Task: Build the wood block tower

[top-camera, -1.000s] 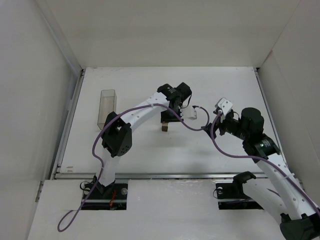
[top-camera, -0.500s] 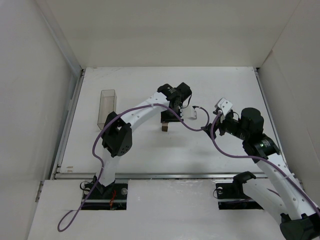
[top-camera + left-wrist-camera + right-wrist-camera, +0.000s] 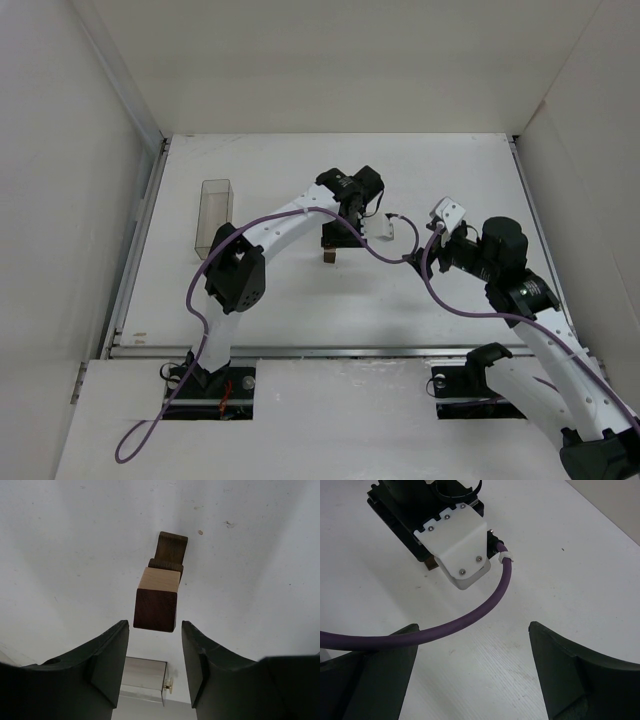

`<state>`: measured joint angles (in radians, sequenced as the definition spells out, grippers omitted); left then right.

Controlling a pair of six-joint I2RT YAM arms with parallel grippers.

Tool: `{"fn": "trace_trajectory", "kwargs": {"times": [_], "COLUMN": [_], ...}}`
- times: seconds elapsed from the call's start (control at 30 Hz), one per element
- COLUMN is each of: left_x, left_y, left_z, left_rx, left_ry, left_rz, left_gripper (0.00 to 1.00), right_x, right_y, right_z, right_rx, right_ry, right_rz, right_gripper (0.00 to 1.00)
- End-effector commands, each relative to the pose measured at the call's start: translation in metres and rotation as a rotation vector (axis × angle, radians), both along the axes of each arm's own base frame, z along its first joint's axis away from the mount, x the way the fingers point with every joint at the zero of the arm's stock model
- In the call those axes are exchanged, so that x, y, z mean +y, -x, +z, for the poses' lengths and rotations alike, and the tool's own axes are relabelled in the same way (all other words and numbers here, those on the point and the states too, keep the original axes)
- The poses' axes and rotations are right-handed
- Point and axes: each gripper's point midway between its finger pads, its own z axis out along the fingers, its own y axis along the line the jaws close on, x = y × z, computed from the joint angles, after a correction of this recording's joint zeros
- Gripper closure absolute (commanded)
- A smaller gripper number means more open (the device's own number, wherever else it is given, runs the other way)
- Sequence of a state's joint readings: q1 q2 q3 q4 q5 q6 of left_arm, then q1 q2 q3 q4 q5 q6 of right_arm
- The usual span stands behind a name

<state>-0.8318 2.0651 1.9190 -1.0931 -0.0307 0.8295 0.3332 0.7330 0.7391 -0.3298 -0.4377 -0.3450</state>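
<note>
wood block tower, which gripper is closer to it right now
Left. The left gripper hangs directly over the wood block tower, jaws open on either side of its top dark brown block. The right gripper sits off to the tower's right, open and empty.

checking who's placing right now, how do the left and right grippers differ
The left gripper hangs just over the wood block stack without touching it; the right gripper has no block between its jaws, just the purple cable and table. The right gripper's jaws stand wider apart than the left's. Both are open, holding nothing.
</note>
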Motion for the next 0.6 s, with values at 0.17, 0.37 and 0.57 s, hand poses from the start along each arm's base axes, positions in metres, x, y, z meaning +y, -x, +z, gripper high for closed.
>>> {"fn": "trace_trajectory", "kwargs": {"times": [0.17, 0.37, 0.57], "left_x": [0.000, -0.014, -0.029], "left_y": [0.007, -0.002, -0.003], "left_z": [0.003, 0.024, 0.083], "left_rx": [0.006, -0.039, -0.042], "left_ry": [-0.021, 0.050, 0.291], "left_rz": [-0.012, 0.007, 0.025], "left_gripper": [0.44, 0.41, 0.41], "right_x": [0.003, 0.003, -0.007], "right_y": [-0.002, -0.001, -0.005], "right_z": [0.020, 0.023, 0.055], "right_rx": [-0.066, -0.075, -0.142], "right_ry": [-0.032, -0.035, -0.078], "right_rz": [0.014, 0.014, -0.069], "right_gripper": [0.05, 0.05, 0.03]}}
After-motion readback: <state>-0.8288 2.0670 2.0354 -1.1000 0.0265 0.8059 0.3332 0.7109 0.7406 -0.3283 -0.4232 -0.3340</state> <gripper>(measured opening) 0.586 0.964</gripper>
